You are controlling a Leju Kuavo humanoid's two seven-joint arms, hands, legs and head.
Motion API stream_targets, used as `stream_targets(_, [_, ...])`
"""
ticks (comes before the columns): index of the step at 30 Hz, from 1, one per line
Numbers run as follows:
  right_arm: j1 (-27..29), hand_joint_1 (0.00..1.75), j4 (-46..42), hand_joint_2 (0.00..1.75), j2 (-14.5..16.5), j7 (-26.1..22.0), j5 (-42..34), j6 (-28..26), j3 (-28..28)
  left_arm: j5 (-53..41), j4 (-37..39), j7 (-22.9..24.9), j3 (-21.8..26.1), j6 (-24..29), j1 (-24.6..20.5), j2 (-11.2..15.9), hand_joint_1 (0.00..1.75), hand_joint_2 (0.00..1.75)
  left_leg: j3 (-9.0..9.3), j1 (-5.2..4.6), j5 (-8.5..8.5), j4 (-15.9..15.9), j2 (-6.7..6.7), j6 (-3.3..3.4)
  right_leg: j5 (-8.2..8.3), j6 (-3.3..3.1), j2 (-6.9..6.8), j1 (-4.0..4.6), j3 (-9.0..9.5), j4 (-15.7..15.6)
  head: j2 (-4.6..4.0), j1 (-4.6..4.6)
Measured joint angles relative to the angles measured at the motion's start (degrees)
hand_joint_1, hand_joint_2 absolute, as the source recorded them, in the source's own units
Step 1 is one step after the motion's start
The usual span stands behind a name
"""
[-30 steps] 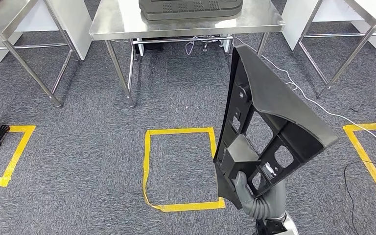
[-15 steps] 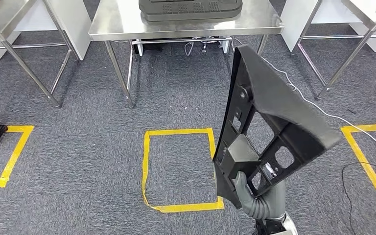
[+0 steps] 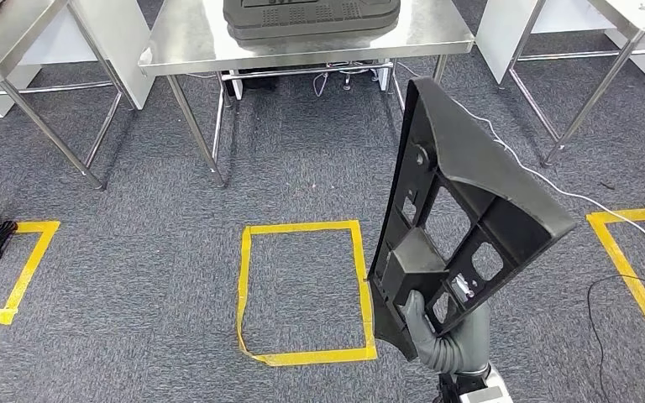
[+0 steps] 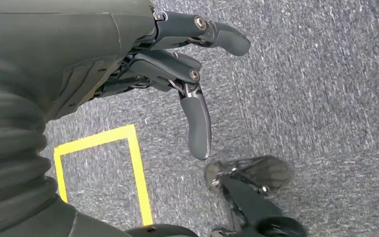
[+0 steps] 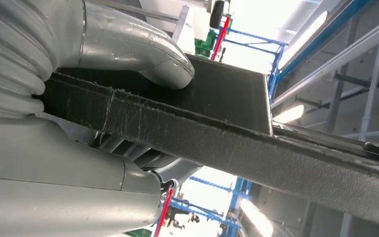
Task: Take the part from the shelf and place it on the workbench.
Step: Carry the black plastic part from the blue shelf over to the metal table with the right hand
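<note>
**Part held upright over the carpet, short of the counter**

While the steel counter (image 3: 176, 52) stands at the far side of the head view, the large black part (image 3: 462, 210) is held upright by the right hand (image 3: 424, 323) above the grey carpet (image 3: 134, 252). The part is gripped at its lower end, where a grey thumb is pressed against a boxy block on its ribbed, cut-out face; its narrow upper end is tilted toward the counter but is kept well apart from it. In the right wrist view the thumb (image 5: 143, 54) is seen clamped onto the part's rough black edge (image 5: 227, 143), with the rest of the hand closed beneath it.

A second dark moulded piece (image 3: 311, 17) is seen lying flat on the counter top. A square of yellow tape (image 3: 302, 290) is marked on the carpet just beside the held part, on the robot's left, and further taped outlines are found near both side edges. A white cable (image 3: 554, 185) is trailed across the carpet past the part on the right.

The left hand (image 4: 177, 69) is shown hanging over the carpet with nothing in it, its dark fingers (image 4: 197, 123) spread loosely apart. Below it a corner of yellow tape and a blurred dark object are seen.
</note>
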Motion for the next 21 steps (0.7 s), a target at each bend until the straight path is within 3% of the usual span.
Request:
stream_targets(1, [0.0,1.75,0.0,1.75,0.0,0.0,0.0,0.0,0.0,0.0,0.0,0.0,0.0,0.0,0.0,0.0,0.00,1.75,-1.93,-0.07,-1.19,3.7,0.07,0.16,-0.13,-0.19,-0.11,0.28,0.10,0.0,0.00,-0.02])
stream_targets(2, [0.0,1.75,0.1,1.75,0.0,0.0,-0.1,0.0,0.0,0.0,0.0,0.1,-0.1,0.0,0.1,0.0,0.00,1.75,-2.98,-0.16,-1.34,5.5,0.09,0.41,-0.27,-0.38,-0.19,0.52,0.27,0.0,0.00,-0.01])
stream_targets(5, [0.0,1.75,0.2,1.75,0.0,0.0,-0.1,0.0,0.0,0.0,0.0,0.2,-0.1,0.0,0.1,0.0,0.00,1.75,-2.61,-0.43,0.70,4.2,0.09,1.07,-0.56,-0.76,-0.28,0.87,0.74,0.0,0.00,-0.01])
stream_targets(8, [0.0,1.75,0.2,1.75,0.0,0.0,-0.1,0.0,0.0,0.0,0.0,0.2,-0.1,0.0,0.1,0.0,0.00,1.75,-2.08,-0.49,1.38,3.1,0.09,1.22,-0.61,-0.82,-0.28,0.90,0.84,0.0,0.00,-0.02])
stream_targets(10, [0.0,1.75,0.2,1.75,0.0,0.0,-0.1,0.0,0.0,0.0,0.0,0.2,-0.1,0.0,0.1,0.0,0.00,1.75,-0.04,-0.75,3.38,-1.2,0.21,1.69,-0.81,-0.88,-0.29,0.93,1.16,0.0,0.00,-0.02])
stream_targets(13, [0.0,1.75,0.2,1.75,0.2,0.0,-0.2,0.0,0.0,0.0,0.0,0.3,-0.1,0.0,0.0,0.0,0.00,1.75,4.17,-1.89,5.74,-10.0,0.39,2.79,-1.73,0.14,-0.45,1.06,1.48,0.0,0.00,-0.01])
stream_targets(15, [0.0,1.75,0.2,1.75,0.2,0.0,-0.2,0.0,0.1,0.0,0.0,0.3,-0.1,0.0,-0.1,0.0,0.00,1.75,4.72,-1.97,5.55,-11.0,0.18,3.35,-3.28,0.46,-0.45,1.08,-0.07,2.8,0.00,0.04])
stream_targets(18, [0.0,1.75,0.3,1.75,0.2,0.0,-0.2,0.0,0.1,0.0,0.0,0.3,-0.1,0.0,-0.1,-0.1,0.00,1.75,4.93,-2.01,5.34,-11.1,-0.07,3.95,-7.10,0.00,-0.16,1.10,-6.46,13.8,0.00,0.14])
stream_targets(19, [0.0,1.75,0.3,1.75,0.2,0.0,-0.2,0.0,0.1,0.0,0.0,0.3,-0.1,0.0,-0.1,-0.1,0.00,1.75,4.99,-2.05,5.24,-11.1,-0.18,4.01,-7.40,0.21,-0.11,1.09,-8.09,16.1,0.00,0.14])
stream_targets(20, [0.0,1.75,0.4,1.75,0.2,0.0,-0.2,0.0,0.1,0.0,0.0,0.3,-0.1,0.0,-0.1,-0.1,0.00,1.75,5.09,-2.06,5.15,-11.1,-0.33,4.01,-6.75,0.65,-0.10,1.07,-8.74,16.3,0.00,0.16])
stream_targets(21, [0.0,1.75,0.4,1.75,0.2,0.0,-0.2,0.0,0.1,0.0,0.0,0.3,-0.1,0.0,-0.1,-0.1,0.00,1.75,5.27,-2.05,5.03,-11.1,-0.50,3.94,-5.18,1.24,-0.10,1.03,-8.14,14.0,0.00,0.16])
